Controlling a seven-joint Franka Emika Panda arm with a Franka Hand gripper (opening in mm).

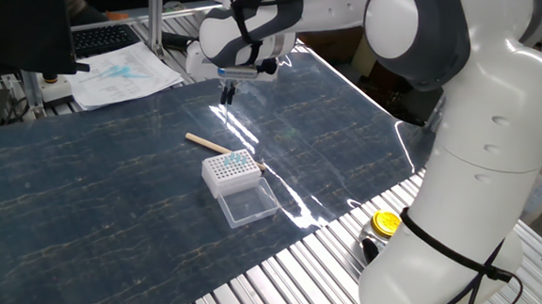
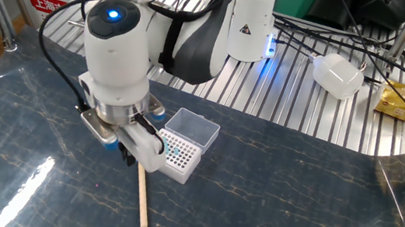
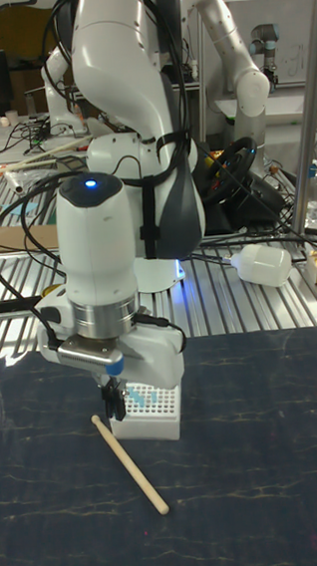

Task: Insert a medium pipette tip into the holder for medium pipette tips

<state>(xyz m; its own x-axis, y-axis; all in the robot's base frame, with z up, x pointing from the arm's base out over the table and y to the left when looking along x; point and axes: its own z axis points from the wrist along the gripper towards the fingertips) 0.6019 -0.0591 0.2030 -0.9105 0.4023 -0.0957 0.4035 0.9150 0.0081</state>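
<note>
The holder for medium pipette tips point(image 1: 232, 174) is a small white box with a grid of holes, near the middle of the dark mat. Its clear lid point(image 1: 249, 206) lies open beside it. A few light-blue medium pipette tips point(image 1: 238, 160) stand in its holes. My gripper point(image 1: 227, 92) hangs above the mat just beyond the holder, and its dark fingers look shut and point down. In the tall fixed view the gripper point(image 3: 112, 407) is at the left edge of the holder point(image 3: 153, 415). I see what looks like a tip between the fingers.
A long cream-coloured stick point(image 1: 205, 142) lies on the mat beside the holder, under the gripper point(image 2: 127, 156) in the other fixed view. Papers point(image 1: 120, 72) lie at the back left. A yellow cap point(image 1: 386, 223) rests on the metal slats at the front right.
</note>
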